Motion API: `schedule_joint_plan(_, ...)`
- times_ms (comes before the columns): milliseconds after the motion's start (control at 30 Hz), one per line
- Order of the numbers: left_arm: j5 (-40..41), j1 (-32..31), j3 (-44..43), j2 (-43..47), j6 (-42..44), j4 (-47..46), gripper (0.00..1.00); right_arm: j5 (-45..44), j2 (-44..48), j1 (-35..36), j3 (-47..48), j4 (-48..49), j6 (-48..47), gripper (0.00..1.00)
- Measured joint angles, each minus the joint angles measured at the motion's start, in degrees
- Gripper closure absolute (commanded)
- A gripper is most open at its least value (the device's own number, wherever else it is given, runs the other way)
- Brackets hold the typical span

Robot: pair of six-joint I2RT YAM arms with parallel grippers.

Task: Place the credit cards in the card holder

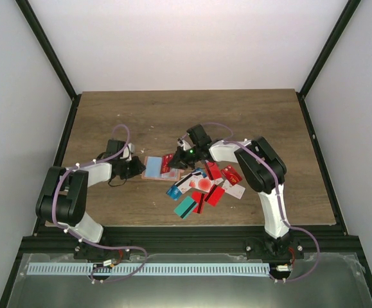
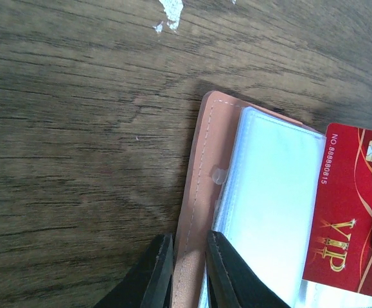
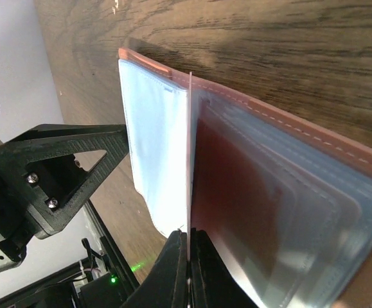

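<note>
Card holder (image 2: 195,192) lies open, a little left of the middle of the tabletop (image 1: 173,115) and nearer the near edge than the far one.
Left end effector (image 2: 189,237): jaws closed down on the holder's salmon leather edge, on the side toward the tabletop's left edge, pinning it.
Right end effector (image 3: 189,234): jaws nearly together, pinching the red VIP card (image 2: 349,212) by one long edge.
Loose credit cards (image 1: 205,186) sit scattered just right of the holder, toward the near edge.

Key relation: the holder lies directly toward the left edge from the right end effector, which is the nearer arm for the insertion. The held card is already over the holder's right-hand part. Its long axis runs parallel to the stitched leather edge and to the clear sleeves (image 2: 269,205). My judgement: the coming move needs the card edge aligned with a sleeve mouth and then a slide along that axis.

Not resolved:
- The right wrist view shows the card only edge-on, between a raised leaf and the sleeve stack. I cannot tell whether it has entered a pocket.
- A reddish patch behind the sleeves could be a stored card or a reflection.
- The left wrist view cuts off the holder's far side.
</note>
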State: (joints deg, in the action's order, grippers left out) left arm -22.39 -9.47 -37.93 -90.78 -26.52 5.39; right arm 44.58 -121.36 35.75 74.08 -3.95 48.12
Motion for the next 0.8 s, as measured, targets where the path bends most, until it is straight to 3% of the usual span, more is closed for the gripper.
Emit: schedule_joint_plan(800,4.9,-0.31,0.02,1.95,-0.04,2.47,0.82,0.66,1.33,0.07,-3.76,4.09,3.65,0.99)
